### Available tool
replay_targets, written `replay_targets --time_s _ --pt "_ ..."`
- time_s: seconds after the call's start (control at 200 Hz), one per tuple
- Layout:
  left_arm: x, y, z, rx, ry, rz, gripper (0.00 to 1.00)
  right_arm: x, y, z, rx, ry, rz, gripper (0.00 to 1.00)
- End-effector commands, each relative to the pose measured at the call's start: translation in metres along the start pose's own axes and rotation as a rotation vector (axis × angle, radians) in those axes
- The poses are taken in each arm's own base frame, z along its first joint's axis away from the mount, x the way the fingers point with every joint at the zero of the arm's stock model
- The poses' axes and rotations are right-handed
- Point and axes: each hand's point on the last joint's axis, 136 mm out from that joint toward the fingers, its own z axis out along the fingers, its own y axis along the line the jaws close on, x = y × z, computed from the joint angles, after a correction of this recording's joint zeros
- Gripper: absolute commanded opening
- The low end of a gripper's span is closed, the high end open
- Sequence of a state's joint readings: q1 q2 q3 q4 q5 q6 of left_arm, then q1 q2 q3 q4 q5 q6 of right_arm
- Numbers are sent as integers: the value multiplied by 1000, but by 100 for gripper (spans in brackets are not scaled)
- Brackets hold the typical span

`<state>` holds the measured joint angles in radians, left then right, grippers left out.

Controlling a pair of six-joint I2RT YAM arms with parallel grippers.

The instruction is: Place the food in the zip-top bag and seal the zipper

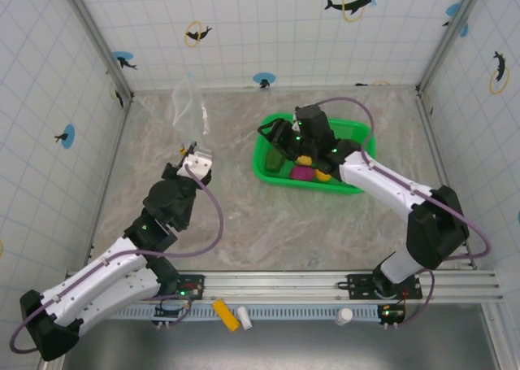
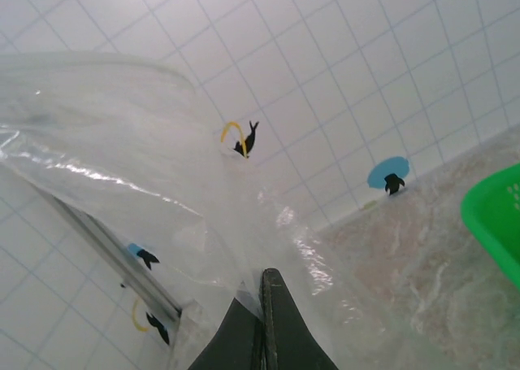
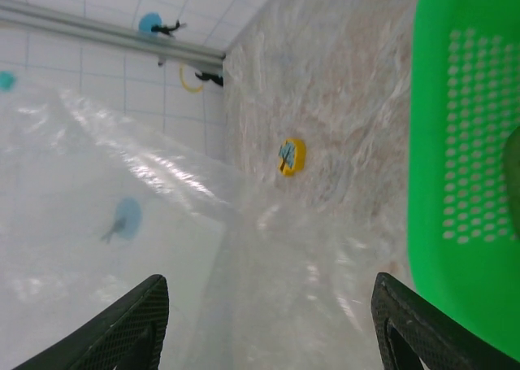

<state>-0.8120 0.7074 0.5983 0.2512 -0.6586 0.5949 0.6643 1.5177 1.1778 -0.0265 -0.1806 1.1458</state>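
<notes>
One clear, crinkly plastic zip-top bag [image 1: 188, 102] stands up off the grey marbled table [image 1: 244, 224] at the far left, near the back wall and well apart from the bright green plastic basket [image 1: 357, 187] on the right. From overhead it is only a small, pale, see-through shape. The left wrist camera shows far more: glossy wrinkled film rising and spreading up to the left, with the tiled wall and its dolphin stickers visible through it. That same close view settles the grip. The left gripper [image 2: 265, 282] has its two dark fingers pressed together, pinching the film at the bag's lower edge. The right wrist camera catches the bag from the other side as a hazy, creased sheet across the lower left.

The overhead view shows the toy food [image 1: 302, 173] best. Purple, yellow, orange and dark green pieces lie together inside the basket, none in the bag. The right gripper [image 3: 270, 282] hangs at the basket's left rim with its jaws wide apart. Whether the film lies between them I cannot tell. Beyond the film, the right wrist view picks out a small yellow disc with a blue mark [image 3: 291, 156] lying on the table beside the basket's perforated wall.
</notes>
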Motion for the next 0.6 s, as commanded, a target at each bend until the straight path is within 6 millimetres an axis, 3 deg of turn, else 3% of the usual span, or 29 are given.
replay_targets --time_s 0.0,0.085,0.17,0.25,0.31,0.44,0.495,0.596 --pt "-20 -5 -2 53 -76 99 0 -18 -7 -31 10 -77 -61 68" --pt "-10 -45 -12 254 -118 112 0 -27 -24 -51 23 -122 -69 68" --pt "20 -101 -32 487 -129 154 0 -28 -46 -67 31 -153 -75 68" --pt "47 -138 -49 602 -109 145 0 -17 -73 -71 40 -133 -58 68" --pt "63 -159 -58 643 -87 147 0 -2 -94 -69 50 -88 -38 68" --pt "88 -199 -83 718 -84 261 0 31 -108 -62 -58 23 6 69" --pt "95 -210 -90 739 -78 301 0 44 -107 -61 -104 76 21 68" --pt "98 -220 -95 759 -64 308 0 51 -104 -60 -137 108 42 66"
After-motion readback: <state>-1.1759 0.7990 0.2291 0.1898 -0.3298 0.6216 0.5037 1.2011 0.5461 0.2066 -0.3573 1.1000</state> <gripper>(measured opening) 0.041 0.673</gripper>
